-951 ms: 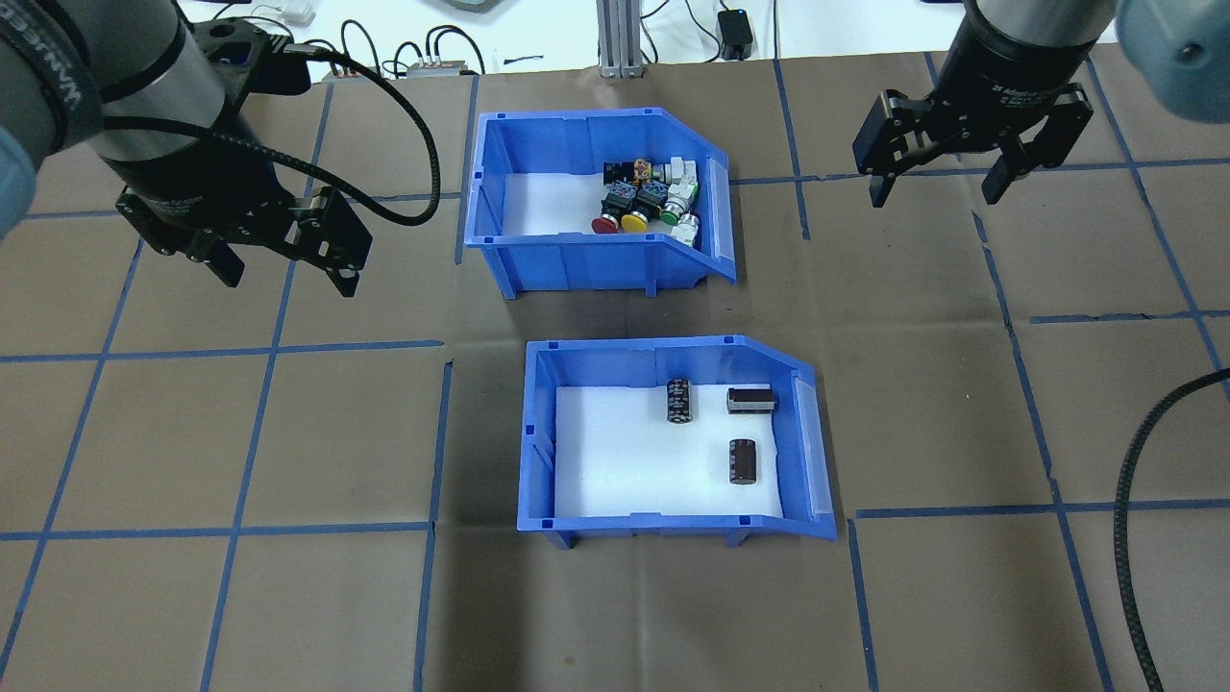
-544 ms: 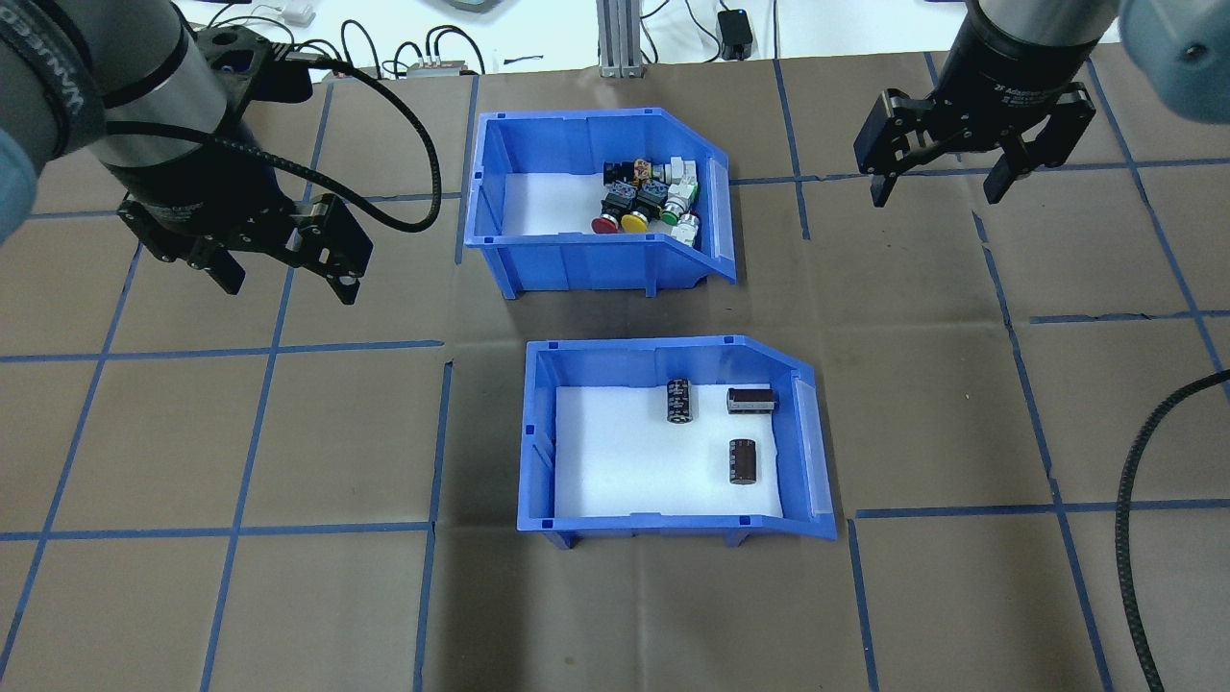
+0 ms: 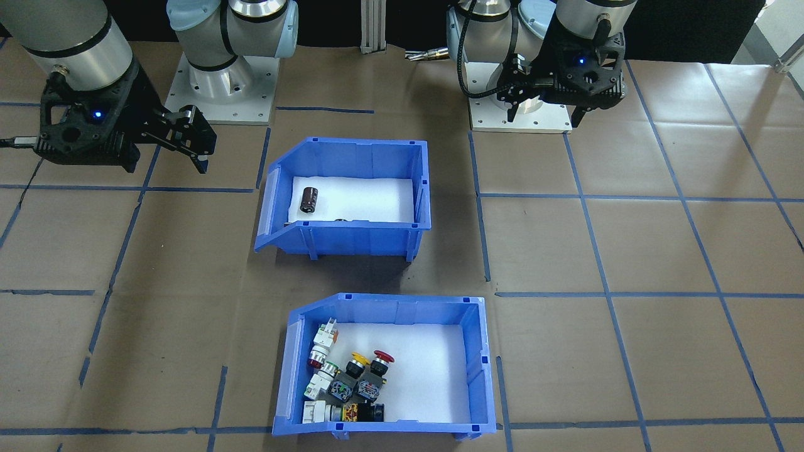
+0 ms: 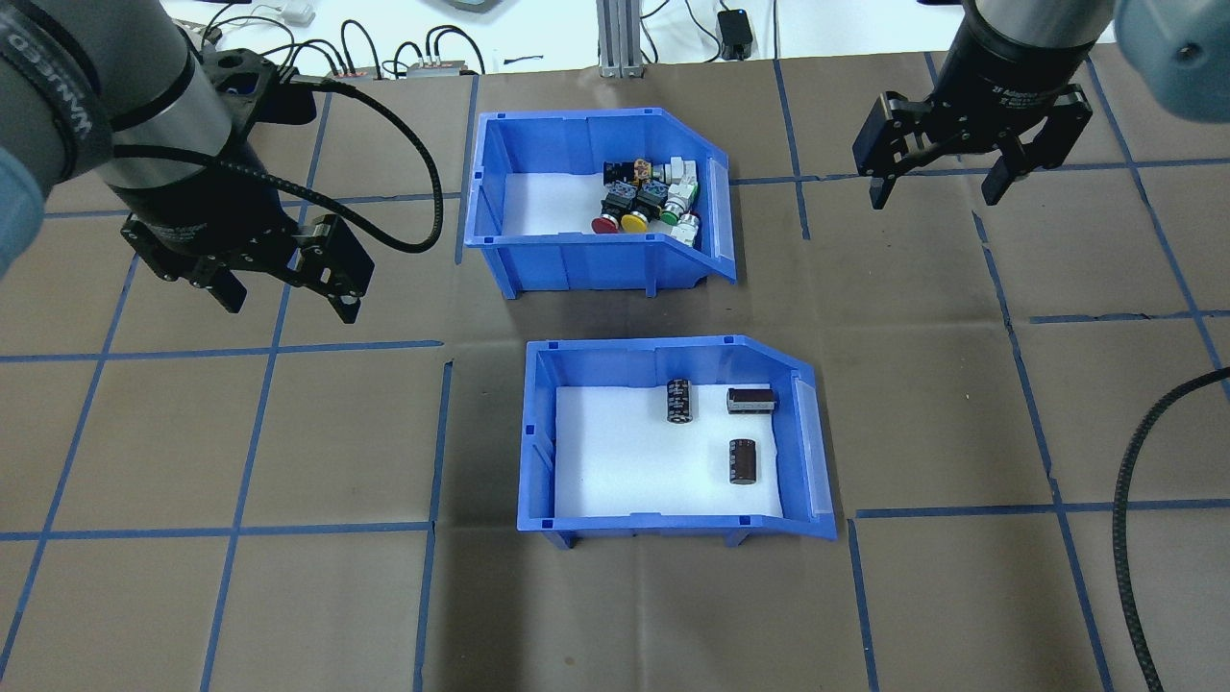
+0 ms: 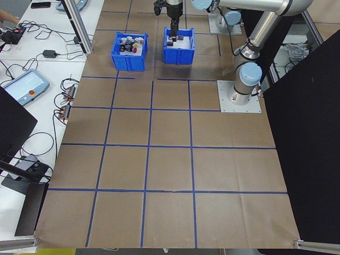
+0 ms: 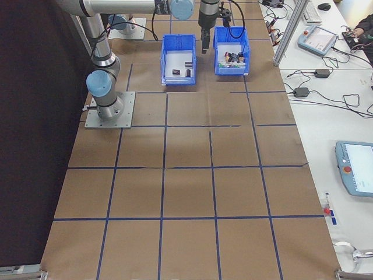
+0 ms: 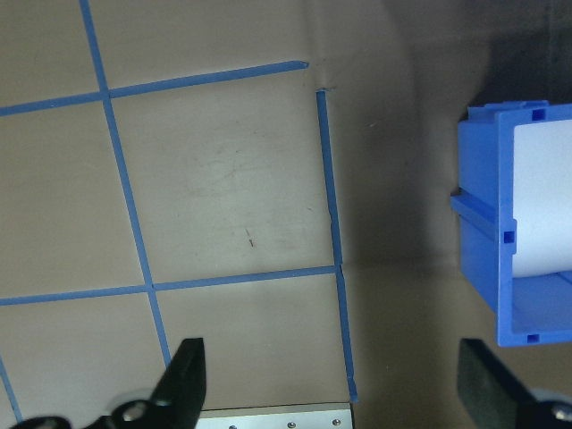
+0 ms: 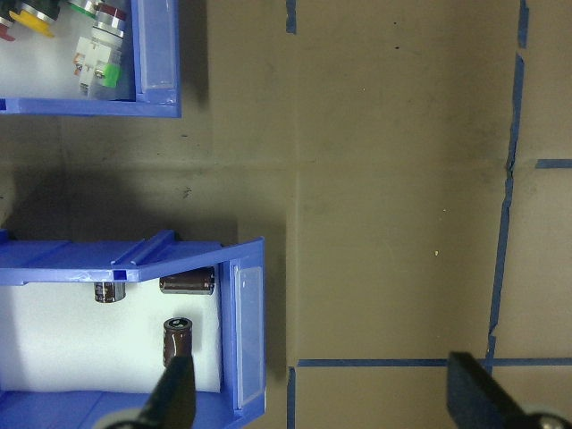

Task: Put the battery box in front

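Battery box (image 4: 673,452) untouched, on table near robot, switch bin (image 4: 596,202) beyond it. Left gripper (image 4: 288,288) and right gripper (image 4: 937,187) both wide apart, empty, hovering off to sides. Judged: grasp and move all remaining.

We look down from behind the robot and, opposite, from across the tabletop (image 4: 192,596); both share the battery box (image 4: 538,452) and the switch bin (image 4: 490,192). Two end cameras view far along the tabletop. Each wrist camera hovers close, looking straight down past its jaws.
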